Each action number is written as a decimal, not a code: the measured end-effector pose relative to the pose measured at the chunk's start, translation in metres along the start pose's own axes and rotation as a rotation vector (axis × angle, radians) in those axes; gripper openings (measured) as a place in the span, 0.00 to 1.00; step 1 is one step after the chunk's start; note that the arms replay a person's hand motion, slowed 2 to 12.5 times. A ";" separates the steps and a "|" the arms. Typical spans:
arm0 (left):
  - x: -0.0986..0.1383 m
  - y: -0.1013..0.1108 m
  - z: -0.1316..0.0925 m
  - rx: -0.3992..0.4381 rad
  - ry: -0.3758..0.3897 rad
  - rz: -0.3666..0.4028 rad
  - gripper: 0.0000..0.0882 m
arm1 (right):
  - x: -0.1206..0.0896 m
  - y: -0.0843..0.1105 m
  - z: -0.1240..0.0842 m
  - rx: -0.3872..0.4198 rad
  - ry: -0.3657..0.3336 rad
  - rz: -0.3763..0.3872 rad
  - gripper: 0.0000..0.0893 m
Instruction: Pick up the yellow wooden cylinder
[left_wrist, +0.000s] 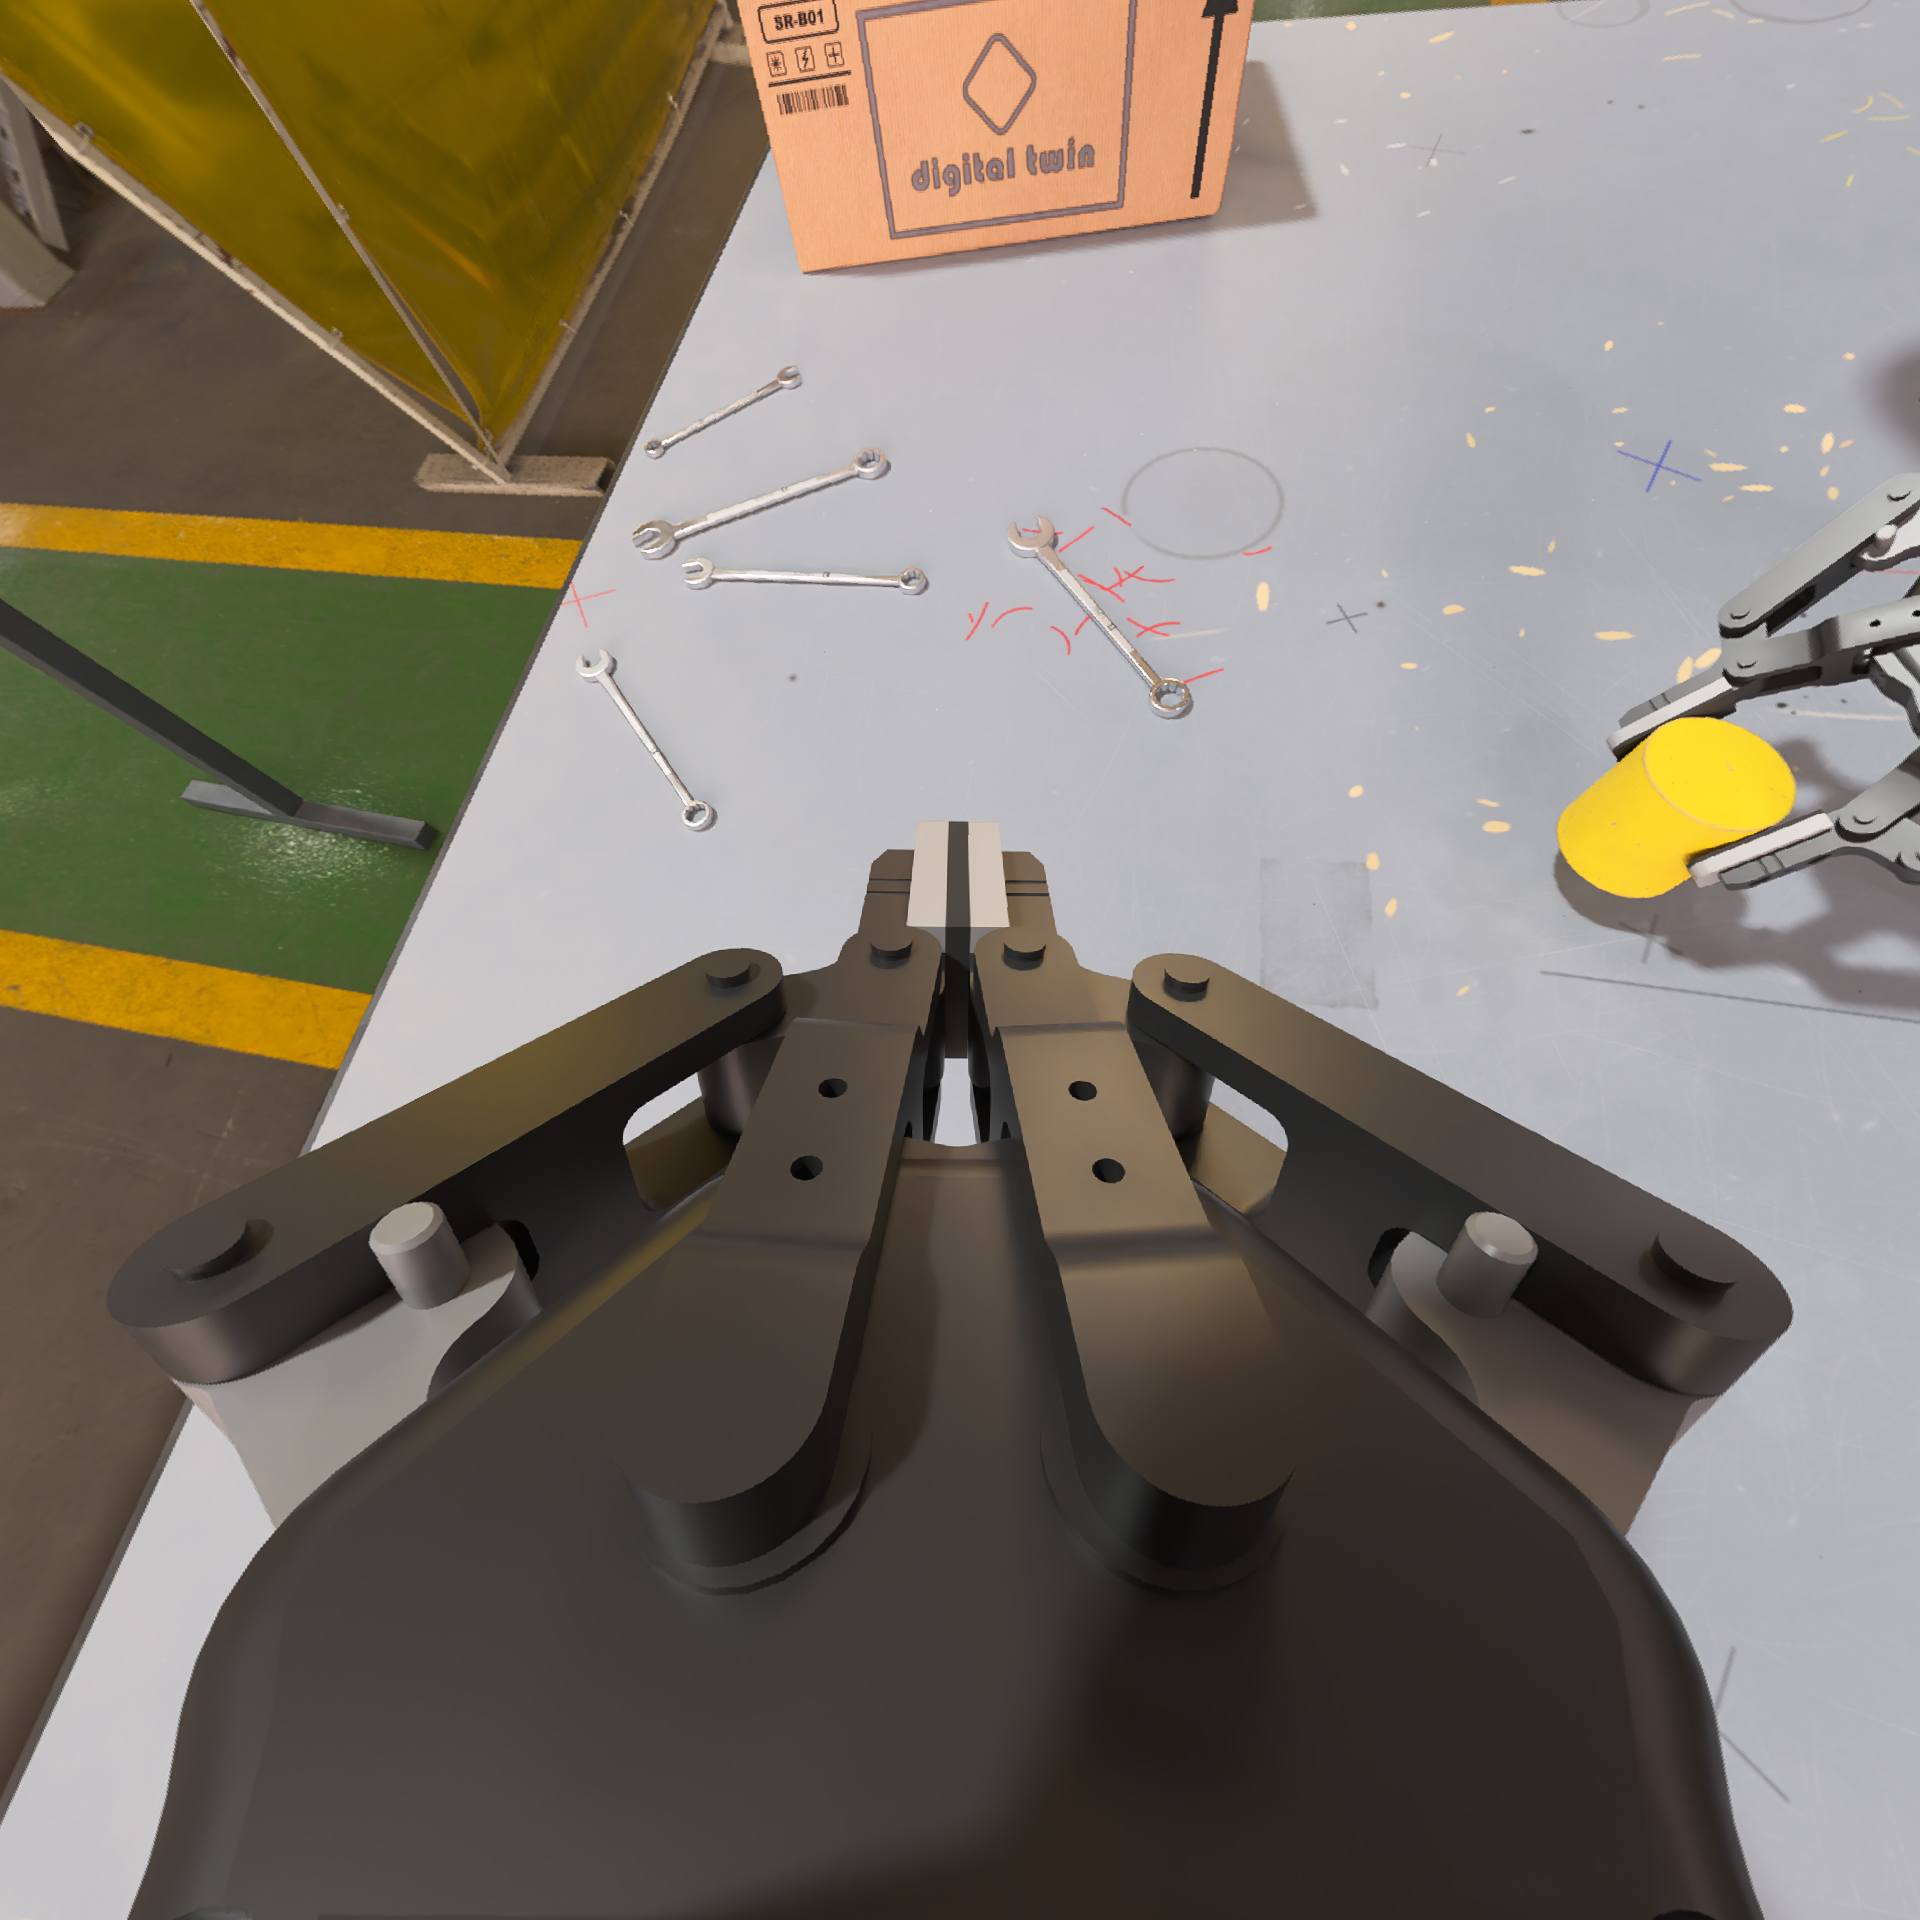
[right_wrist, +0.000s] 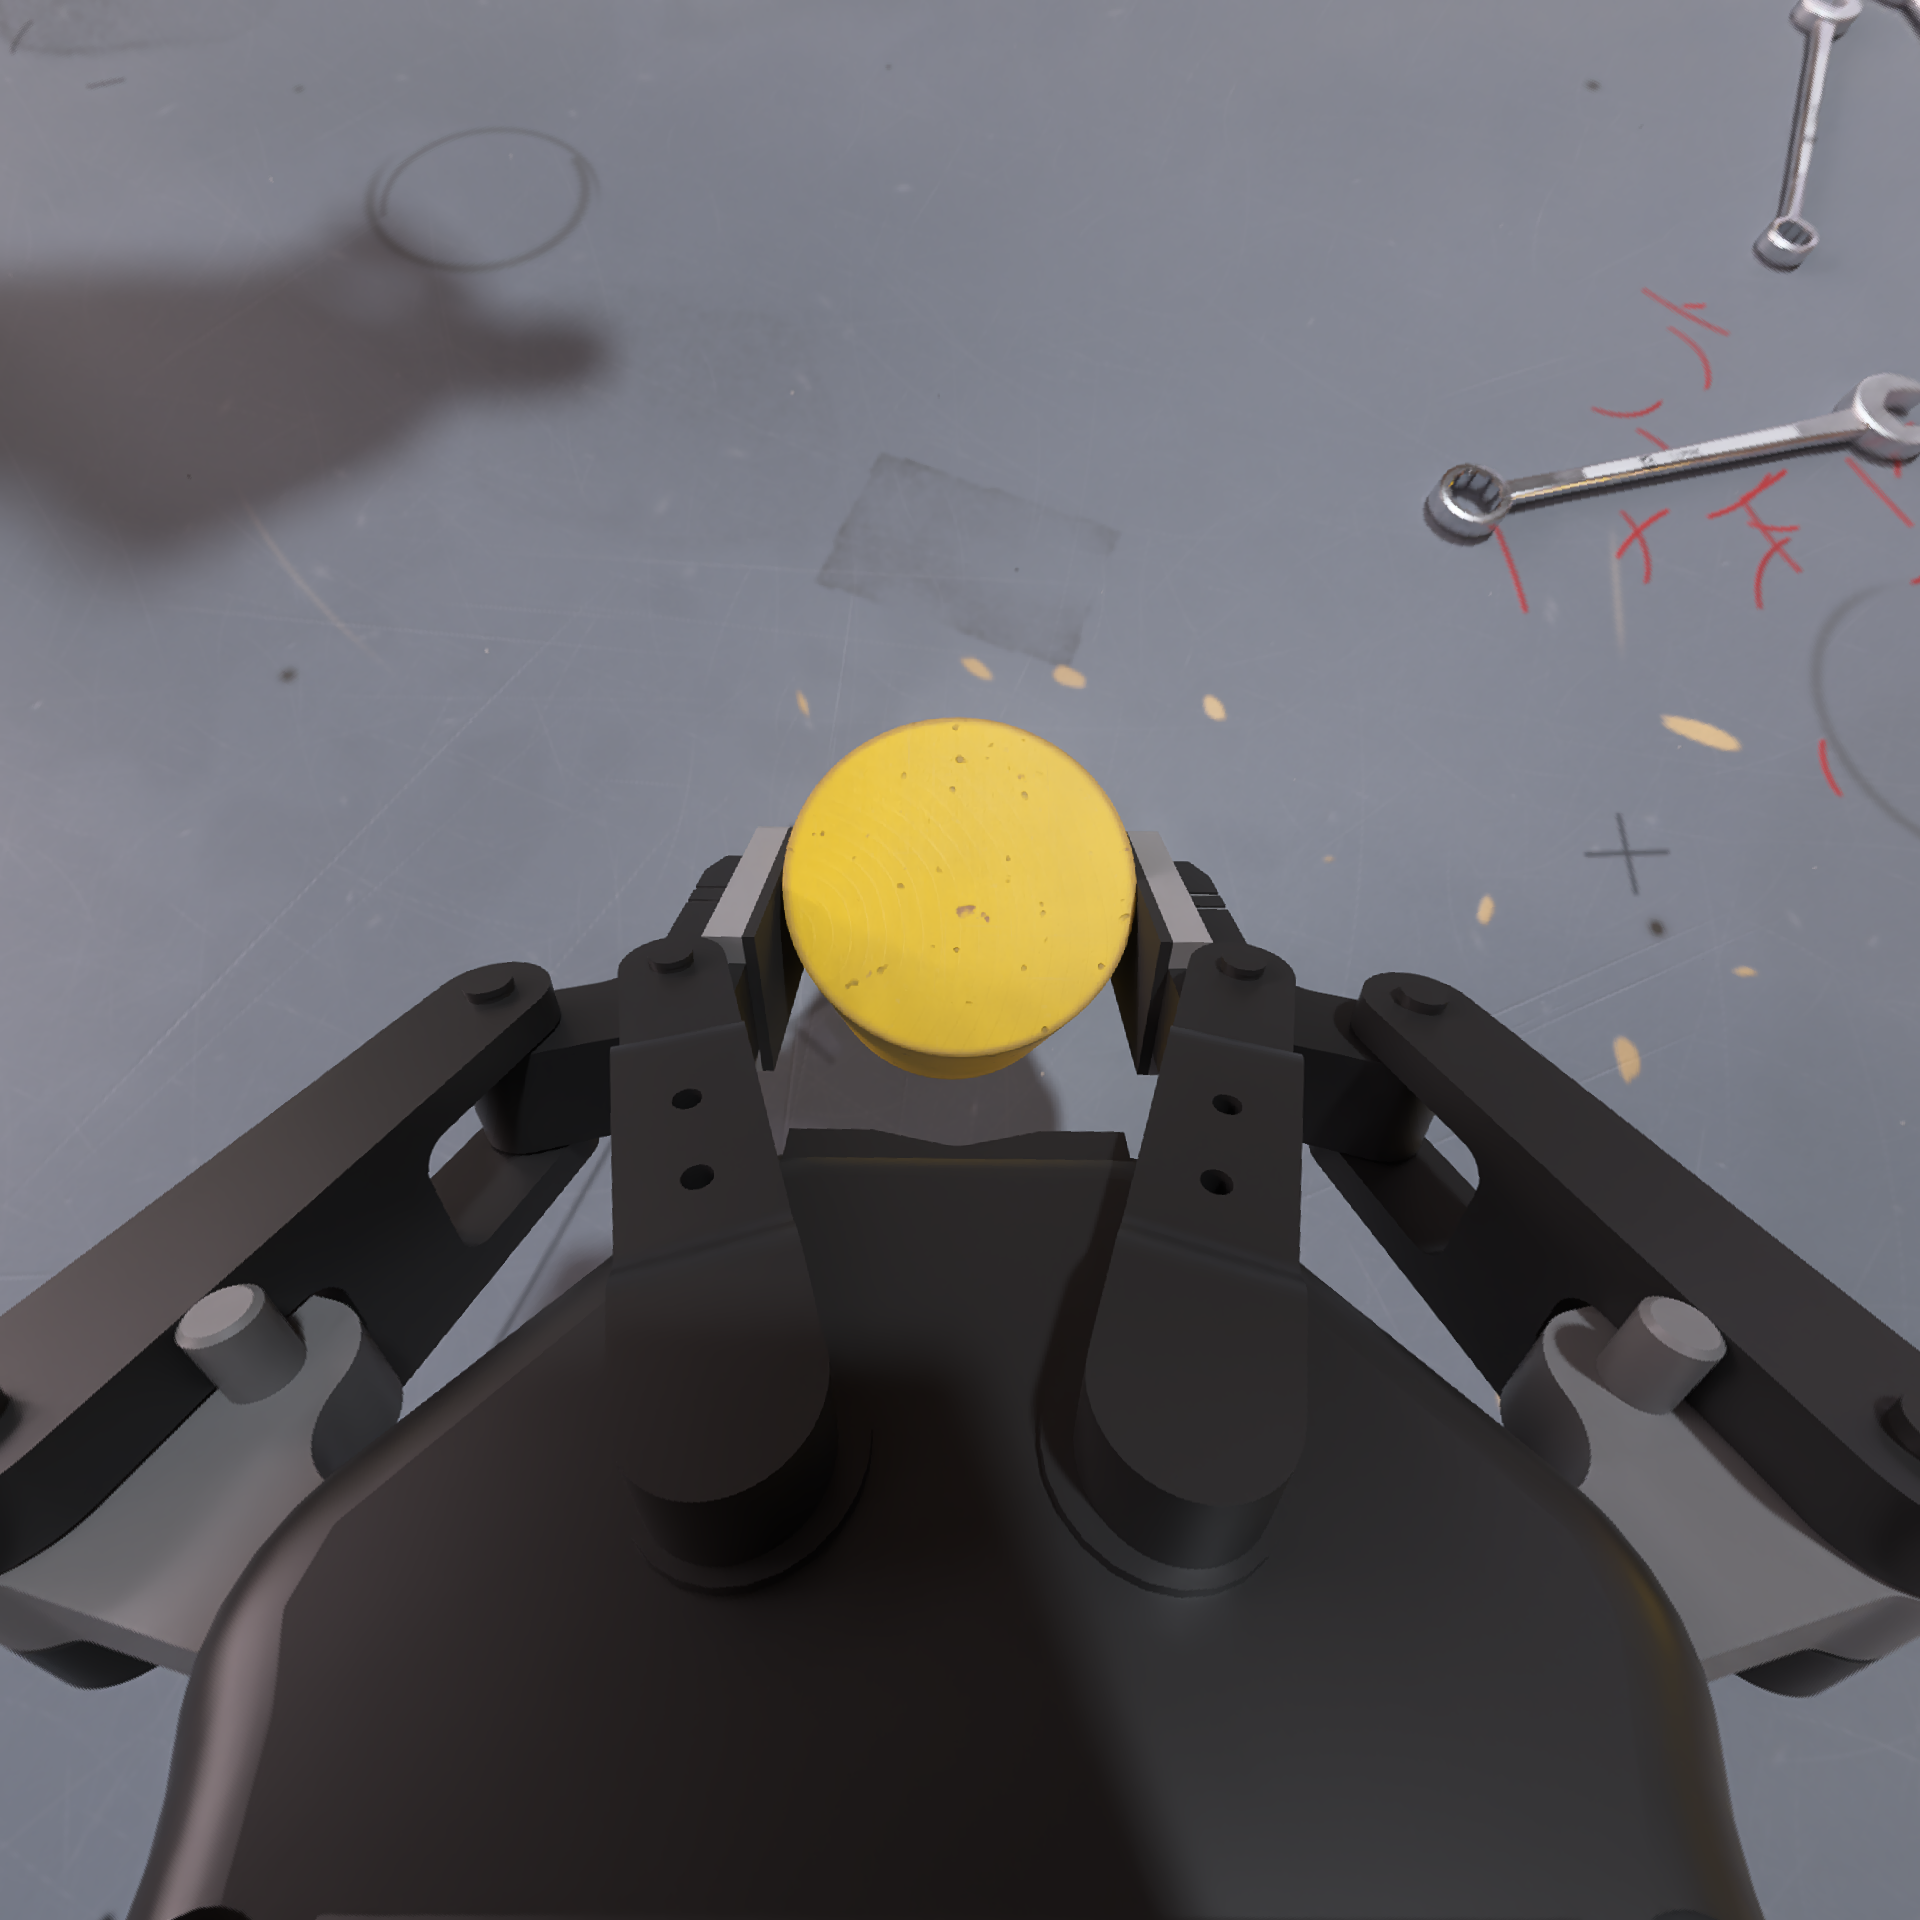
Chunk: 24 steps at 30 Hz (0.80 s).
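Note:
The yellow wooden cylinder (right_wrist: 956, 894) sits between the two fingers of my right gripper (right_wrist: 954, 920), its round end face towards the camera. Both pads press on its sides, so the gripper is shut on it. In the left wrist view the cylinder (left_wrist: 1621, 842) is at the far right, tilted, held in the right gripper (left_wrist: 1662, 805) just over the grey table with a shadow beneath it. My left gripper (left_wrist: 956, 873) is shut and empty, pads together, above the table's middle and well to the left of the cylinder.
Several steel wrenches (left_wrist: 764, 504) lie ahead of the left gripper, one (left_wrist: 1101, 613) on red scribbles, also in the right wrist view (right_wrist: 1662, 473). A cardboard box (left_wrist: 997, 125) stands at the back. The table edge (left_wrist: 499, 748) runs along the left, with floor and a yellow screen (left_wrist: 416, 187) beyond.

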<state>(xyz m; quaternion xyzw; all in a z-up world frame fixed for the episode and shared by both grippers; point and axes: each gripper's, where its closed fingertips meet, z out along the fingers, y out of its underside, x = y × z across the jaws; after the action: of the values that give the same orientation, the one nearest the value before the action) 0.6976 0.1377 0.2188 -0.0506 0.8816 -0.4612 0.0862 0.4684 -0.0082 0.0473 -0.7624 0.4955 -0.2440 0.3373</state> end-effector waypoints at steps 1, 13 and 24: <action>0.000 0.000 0.000 0.000 0.000 -0.001 0.00 | 0.000 -0.003 0.000 0.004 0.005 0.002 0.57; 0.000 0.000 0.000 -0.008 -0.004 -0.004 0.00 | 0.006 -0.035 0.000 0.062 0.076 0.038 0.57; 0.000 0.000 0.000 -0.018 -0.009 -0.002 0.00 | 0.010 -0.050 0.008 0.078 0.106 0.109 0.57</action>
<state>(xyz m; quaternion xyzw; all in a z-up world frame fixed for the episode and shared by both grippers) 0.6977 0.1376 0.2188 -0.0542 0.8854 -0.4530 0.0891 0.5077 -0.0010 0.0803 -0.7067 0.5435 -0.2845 0.3527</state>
